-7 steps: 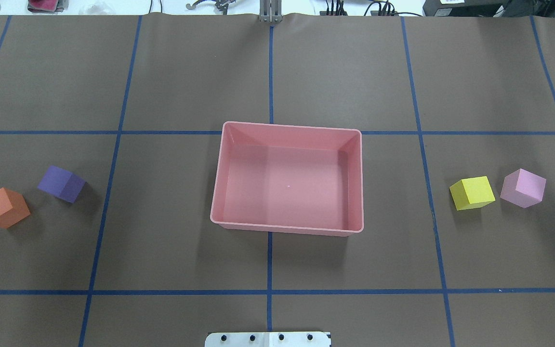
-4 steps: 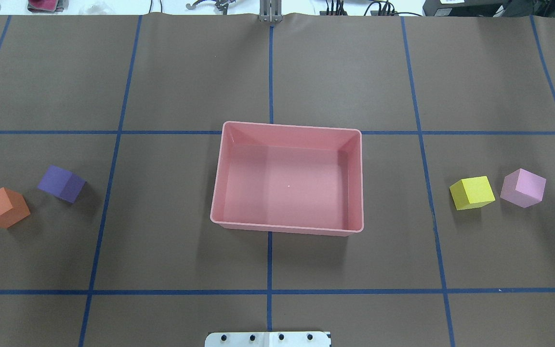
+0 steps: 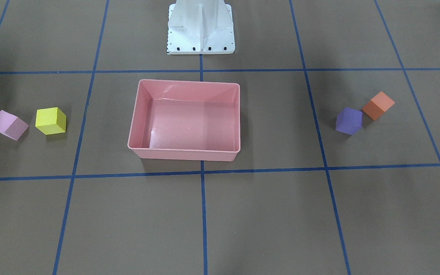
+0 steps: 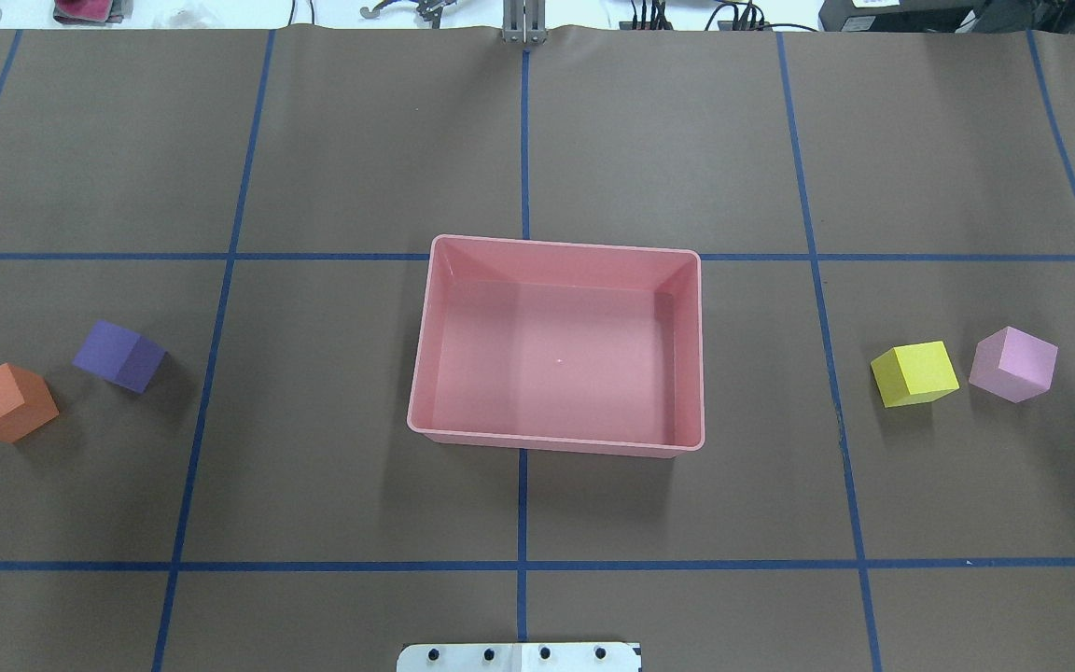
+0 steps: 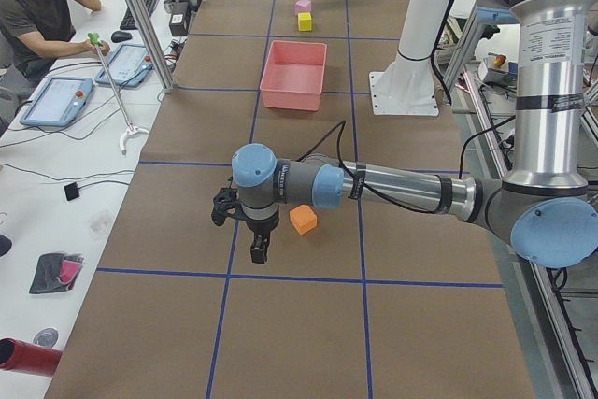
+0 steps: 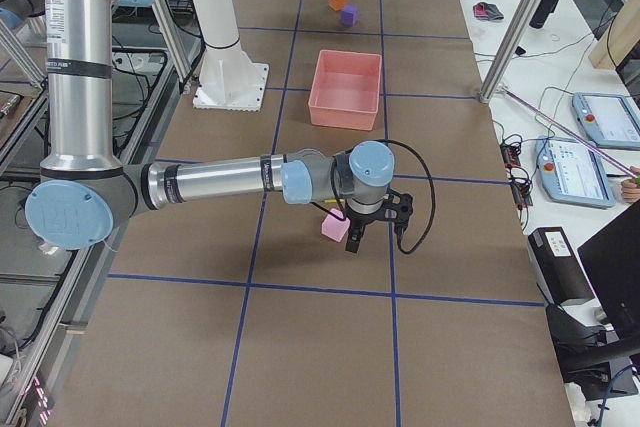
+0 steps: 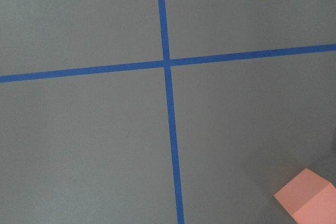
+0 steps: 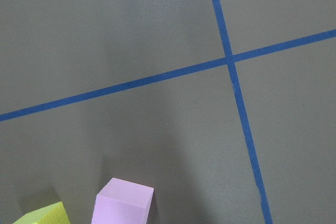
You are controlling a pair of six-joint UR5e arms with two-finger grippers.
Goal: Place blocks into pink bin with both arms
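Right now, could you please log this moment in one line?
pink bin: empty | left hand: near orange block | right hand: near light pink block

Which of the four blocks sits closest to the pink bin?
The yellow block, on the robot's right. It lies between the pink bin and the light pink block; the purple block and orange block sit farther off.

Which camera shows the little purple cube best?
The overhead exterior view: the purple cube is large, unobstructed and apart from its neighbour. Front-facing shows it nearly as well; exterior right shows it tiny and far; exterior left and both wrist views miss it.
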